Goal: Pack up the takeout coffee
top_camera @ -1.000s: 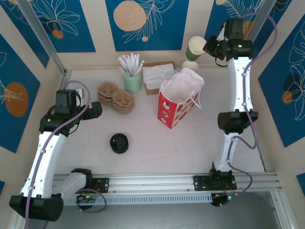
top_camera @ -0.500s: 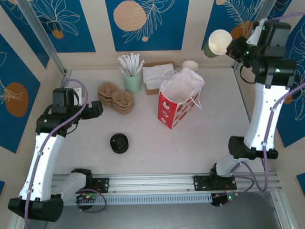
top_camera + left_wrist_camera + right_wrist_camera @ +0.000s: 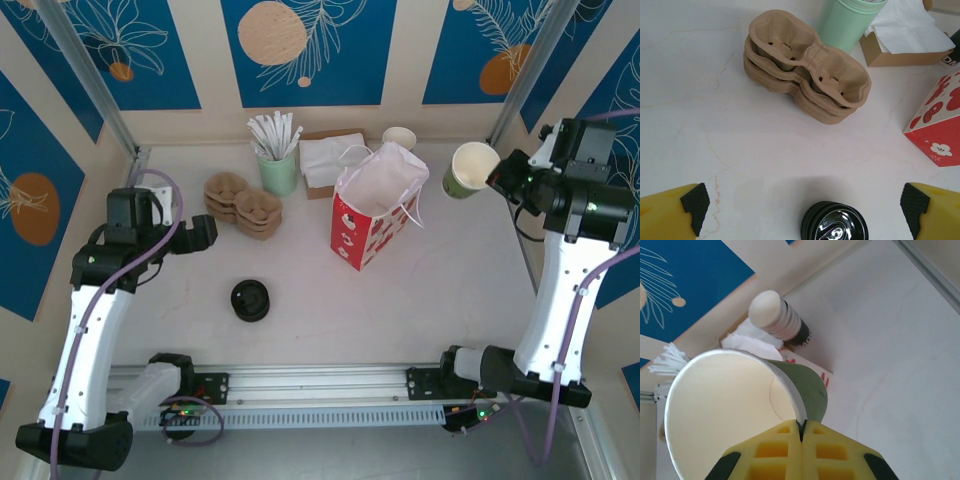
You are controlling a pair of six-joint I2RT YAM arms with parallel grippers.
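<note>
Risks:
- The cup (image 3: 470, 168) (image 3: 740, 405) is held only by a pinch on its thin paper wall at the rim. It hangs tilted, mouth turned up and left. A wrist turn could crumple the wall or let it slide out.
- The cup has no lid and its inside looks bare cream. If it goes into the bag (image 3: 375, 215) like this, I judge the packing a step short.
- The bag mouth is soft, with loose handles. A low approach could snag them and tip the bag.

Pose:
- The right arm stands tall over the table's (image 3: 430, 290) right edge, with the wrist bent in toward the bag. The right gripper (image 3: 497, 175) (image 3: 801, 425) is clamped on the cup, which is in the air right of the bag, toward the back right corner.
- The left arm reaches in from the front left corner. The left gripper (image 3: 197, 233) (image 3: 802, 205) is spread wide and grasps nothing. It hovers left of and behind the stacked lids (image 3: 250, 299) (image 3: 834, 227), with the carriers (image 3: 243, 203) (image 3: 807, 67) just beyond.
</note>
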